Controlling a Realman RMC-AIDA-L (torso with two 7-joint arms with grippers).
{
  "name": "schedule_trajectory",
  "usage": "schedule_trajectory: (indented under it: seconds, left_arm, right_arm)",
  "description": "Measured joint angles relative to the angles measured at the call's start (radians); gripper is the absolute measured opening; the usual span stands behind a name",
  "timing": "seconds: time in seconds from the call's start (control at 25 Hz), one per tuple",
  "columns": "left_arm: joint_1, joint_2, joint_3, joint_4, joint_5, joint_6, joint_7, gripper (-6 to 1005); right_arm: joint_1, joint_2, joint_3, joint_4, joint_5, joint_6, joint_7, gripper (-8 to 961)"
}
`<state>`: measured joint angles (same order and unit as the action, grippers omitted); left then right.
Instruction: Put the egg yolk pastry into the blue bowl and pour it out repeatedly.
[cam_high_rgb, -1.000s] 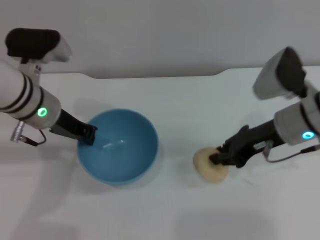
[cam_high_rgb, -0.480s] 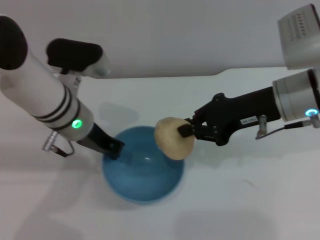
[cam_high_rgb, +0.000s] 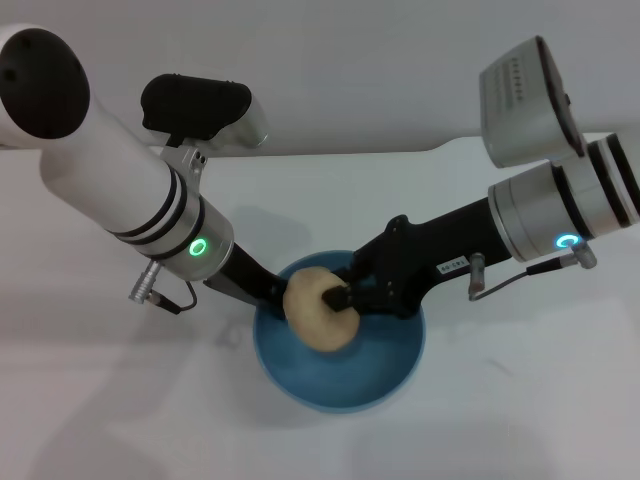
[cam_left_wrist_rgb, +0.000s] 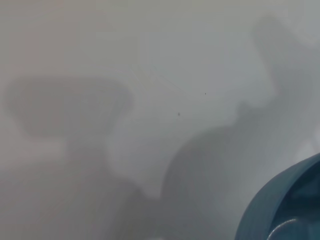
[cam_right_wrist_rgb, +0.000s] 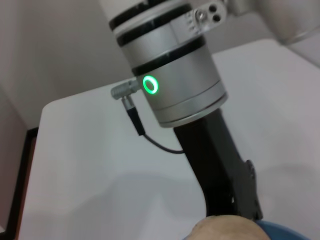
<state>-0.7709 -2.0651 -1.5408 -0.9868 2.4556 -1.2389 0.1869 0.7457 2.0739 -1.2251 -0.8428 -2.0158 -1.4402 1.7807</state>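
The blue bowl (cam_high_rgb: 340, 350) sits on the white table in the head view. My left gripper (cam_high_rgb: 268, 292) is shut on the bowl's left rim. My right gripper (cam_high_rgb: 340, 297) is shut on the egg yolk pastry (cam_high_rgb: 318, 310), a pale tan dough ball, and holds it over the bowl's left half, just above the inside. The left wrist view shows a part of the bowl's rim (cam_left_wrist_rgb: 285, 205) over the table. The right wrist view shows the top of the pastry (cam_right_wrist_rgb: 225, 229) and the left arm (cam_right_wrist_rgb: 175, 85) beyond it.
The white table (cam_high_rgb: 520, 400) has a flat back edge (cam_high_rgb: 420, 150) with a shallow cutout. A thin cable (cam_high_rgb: 160, 300) hangs from the left wrist.
The left gripper has dragged the bowl to the right. The right gripper lifted the pastry off the table, carried it left and held it over the bowl.
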Motion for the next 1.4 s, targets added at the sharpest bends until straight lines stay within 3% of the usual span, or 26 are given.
schedule_trajectory:
  seconds: [0.2, 0.36, 0.52, 0.72, 0.88, 1.0, 1.12, 1.28, 1.4]
  left_arm:
    - [-0.001, 0.0, -0.002, 0.002, -0.003, 0.004, 0.0, 4]
    - [0.0, 0.002, -0.006, 0.008, 0.001, 0.007, -0.001, 5]
    - [0.002, 0.004, -0.007, 0.01, 0.005, 0.018, -0.001, 5]
    - [0.008, 0.006, -0.002, 0.002, 0.013, 0.057, 0.016, 6]
    - [0.029, 0.003, 0.024, -0.007, 0.023, 0.18, 0.044, 7]
    - [0.069, 0.005, 0.096, -0.054, 0.029, 0.31, 0.049, 7]
    - [0.17, 0.004, 0.195, -0.162, 0.1, 0.507, 0.052, 7]
    - [0.217, 0.002, 0.23, -0.189, 0.126, 0.628, 0.052, 8]
    - [0.251, 0.003, 0.291, -0.178, 0.127, 0.785, 0.057, 7]
  right_arm:
    - [-0.019, 0.0, 0.009, -0.037, 0.001, 0.021, 0.022, 168]
    - [-0.051, 0.0, 0.031, -0.102, 0.002, 0.016, 0.05, 379]
    - [-0.062, -0.001, 0.062, -0.114, 0.0, 0.01, 0.054, 427]
    - [-0.095, -0.003, 0.192, -0.127, -0.005, 0.019, 0.053, 487]
    - [-0.137, -0.003, 0.338, -0.12, -0.001, 0.092, 0.048, 499]
    - [-0.181, -0.002, 0.442, -0.097, 0.029, 0.196, 0.047, 499]
    - [-0.229, -0.009, 0.537, -0.017, 0.156, 0.303, 0.046, 499]
    - [-0.292, -0.026, 0.611, 0.065, 0.324, 0.335, -0.011, 498]
    - [-0.334, -0.024, 0.655, 0.082, 0.41, 0.336, -0.053, 498]
